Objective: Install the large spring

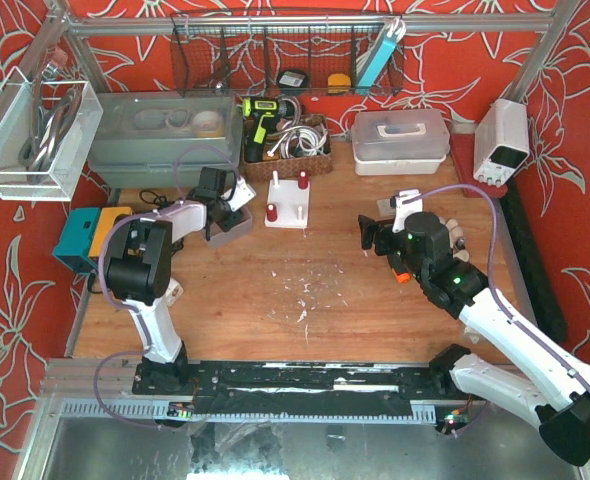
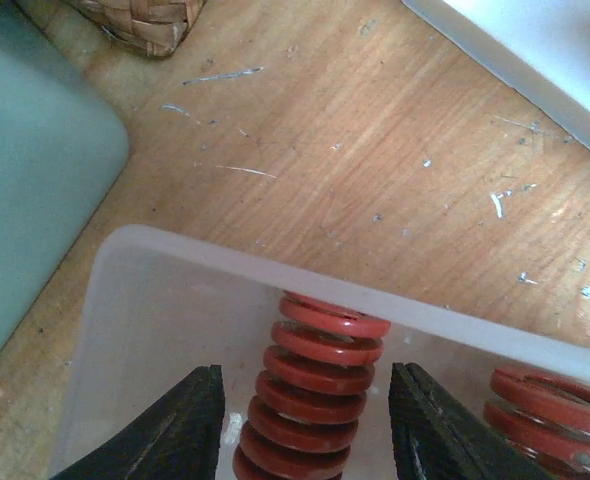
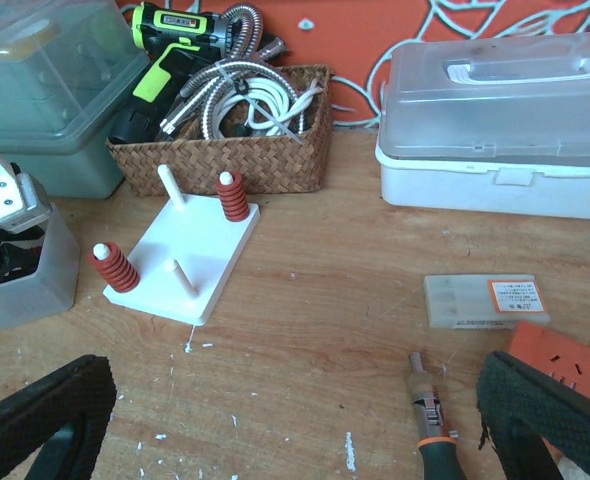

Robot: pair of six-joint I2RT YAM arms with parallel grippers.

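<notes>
1. The left gripper reaches down into a clear plastic bin. Its jaws are partly open and straddle the large spring without clamping it. A gap shows at the left finger; whether the right finger touches the coils I cannot tell.
2. The spring stands upright against the bin's far wall. A second red spring sits beside it on the right.
3. Around the bin there is a grey-green box on one side, a wicker basket beyond it, and bare scratched table elsewhere.
4. The right gripper hovers with its jaws wide apart, holding nothing.
5. Ahead of it lies the white peg board. Two pegs carry red springs and two pegs are bare.
6. Just under the right gripper lie a screwdriver and a small plastic case.
</notes>
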